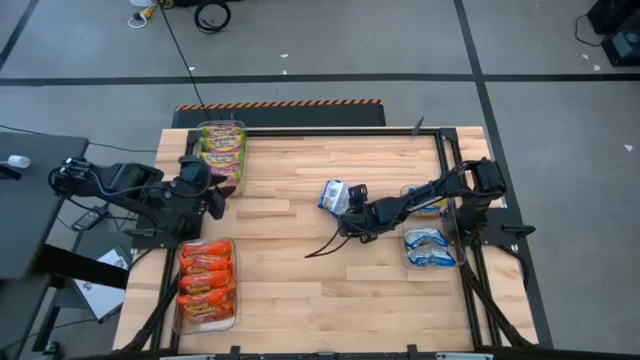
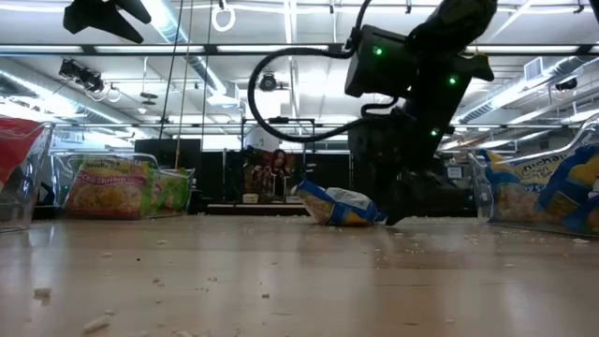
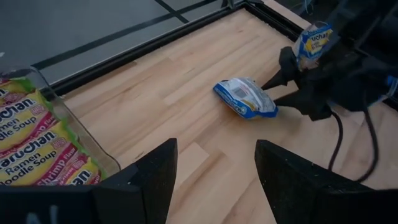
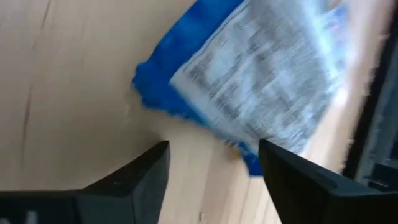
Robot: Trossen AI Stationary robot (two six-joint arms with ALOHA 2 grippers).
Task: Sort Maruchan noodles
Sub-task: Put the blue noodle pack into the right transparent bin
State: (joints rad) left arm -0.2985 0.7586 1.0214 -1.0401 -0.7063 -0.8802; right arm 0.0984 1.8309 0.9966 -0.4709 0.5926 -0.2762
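A blue-white noodle packet [image 1: 333, 195] lies on the wood near the table's middle. In the low view the blue-white packet [image 2: 337, 206] has its end away from the gripper raised. My right gripper [image 4: 214, 174] is open, reaching in from the table's right. Its fingers stand on either side of the packet's near edge [image 4: 242, 155]. My left gripper [image 3: 214, 180] is open and waits at the table's left edge [image 1: 215, 200], between two bins. Green-pink-yellow packets [image 1: 222, 150] fill the far left bin. Orange-red packets [image 1: 206, 285] fill the near left bin. Blue-white packets [image 1: 428, 245] lie in the right bin. My right gripper is open around the blue-white packet's edge [image 3: 270, 107], coming low from the table's right. I cannot tell whether either finger touches it. The packet rests on the table.
Clear bins stand at the far left [image 1: 222, 128], near left [image 1: 176, 300] and right [image 1: 408, 262] of the table. A dark cable [image 1: 322, 248] trails from the right arm onto the wood. Crumbs dot the near tabletop [image 2: 94, 323]. Bare wood lies across the table's near middle.
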